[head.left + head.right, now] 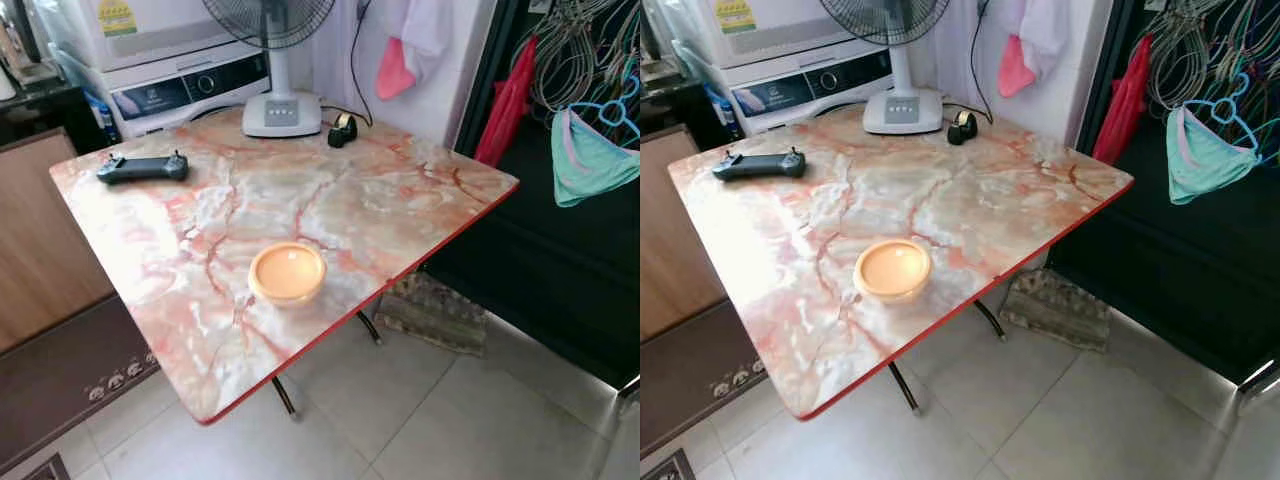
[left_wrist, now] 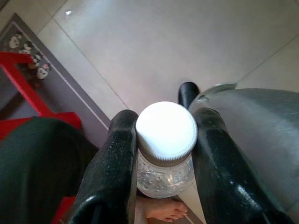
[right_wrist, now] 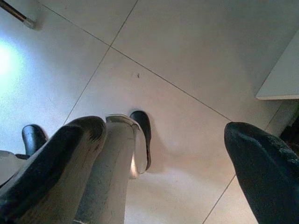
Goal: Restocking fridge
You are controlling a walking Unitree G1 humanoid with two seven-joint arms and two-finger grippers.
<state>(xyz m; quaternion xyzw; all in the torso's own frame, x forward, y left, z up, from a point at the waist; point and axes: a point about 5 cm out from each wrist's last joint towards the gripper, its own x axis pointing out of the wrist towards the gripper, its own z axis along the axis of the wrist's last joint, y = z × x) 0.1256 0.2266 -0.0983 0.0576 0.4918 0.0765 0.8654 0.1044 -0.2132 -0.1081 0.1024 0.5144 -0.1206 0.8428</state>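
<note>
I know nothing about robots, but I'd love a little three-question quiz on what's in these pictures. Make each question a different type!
1. True or false: the left gripper is shut on a clear bottle with a white cap.
2. Multiple choice: what stands nearest the front edge of the marble-pattern table? A) the fan base B) the orange bowl C) the black controller
3. Fill in: the right gripper hangs over the tiled ____ with its fingers apart, holding nothing.

Key:
1. True.
2. B, the orange bowl; the fan base and black controller sit farther back.
3. floor.
</note>
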